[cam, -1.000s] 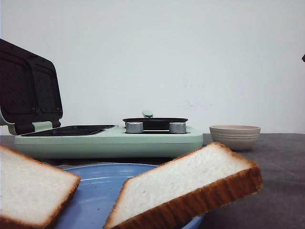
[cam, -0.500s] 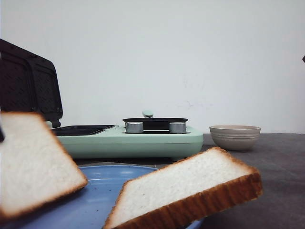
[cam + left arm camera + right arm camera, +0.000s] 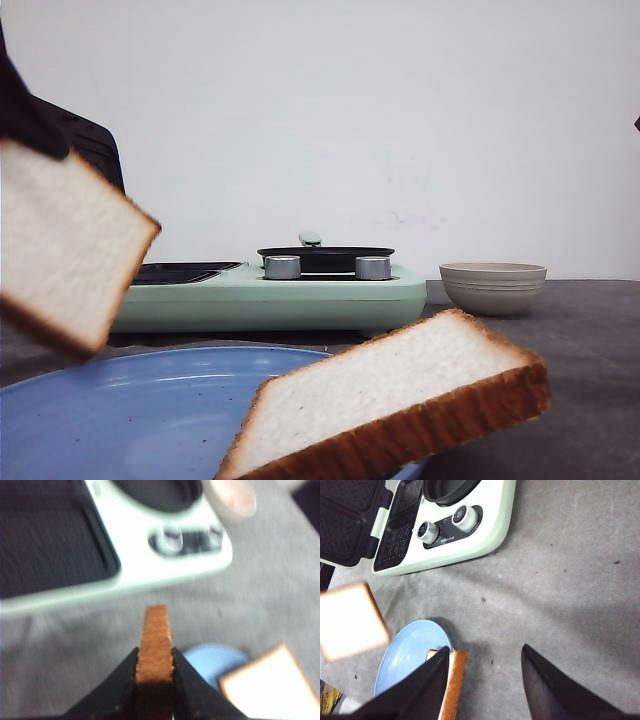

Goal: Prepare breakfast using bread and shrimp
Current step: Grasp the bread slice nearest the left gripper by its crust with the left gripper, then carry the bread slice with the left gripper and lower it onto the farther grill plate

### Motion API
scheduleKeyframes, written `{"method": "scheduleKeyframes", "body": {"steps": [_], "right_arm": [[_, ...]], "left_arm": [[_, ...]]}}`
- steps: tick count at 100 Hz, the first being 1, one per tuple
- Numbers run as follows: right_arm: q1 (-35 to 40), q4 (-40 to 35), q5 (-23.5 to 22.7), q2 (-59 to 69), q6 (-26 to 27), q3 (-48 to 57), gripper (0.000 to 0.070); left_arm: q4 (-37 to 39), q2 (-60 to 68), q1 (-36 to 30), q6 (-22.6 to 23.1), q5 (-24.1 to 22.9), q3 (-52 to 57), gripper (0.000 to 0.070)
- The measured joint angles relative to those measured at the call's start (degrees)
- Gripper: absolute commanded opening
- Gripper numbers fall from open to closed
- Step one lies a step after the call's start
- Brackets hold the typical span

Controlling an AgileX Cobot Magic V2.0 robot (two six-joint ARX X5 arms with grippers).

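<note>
Sitting on the grey table [image 3: 580, 580], the mint-green breakfast maker [image 3: 270, 295] has its dark lid [image 3: 345, 520] raised and a black pan [image 3: 325, 256] behind two knobs. Nearer the camera lies the blue plate [image 3: 120, 420], with one bread slice [image 3: 390, 400] leaning on its rim, crust edge forward. A second slice [image 3: 65, 240] hangs tilted above the plate, one corner pointing down. The left gripper [image 3: 154, 662] pinches this slice edge-on, jaws closed against both faces. The right gripper [image 3: 485, 680] is spread wide and holds nothing, well away from the plate slice. A beige bowl [image 3: 493, 286] stands to the right.
</note>
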Motion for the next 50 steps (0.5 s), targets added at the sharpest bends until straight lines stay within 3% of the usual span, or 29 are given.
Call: {"method": "scheduleKeyframes", "body": {"steps": [50], "right_arm": [[0.0,-0.02,0.0,0.0,0.0,0.0,0.028]], "left_arm": [[9.75,0.31,-0.15,1.44,-5.09,0.0,0.0004]]}}
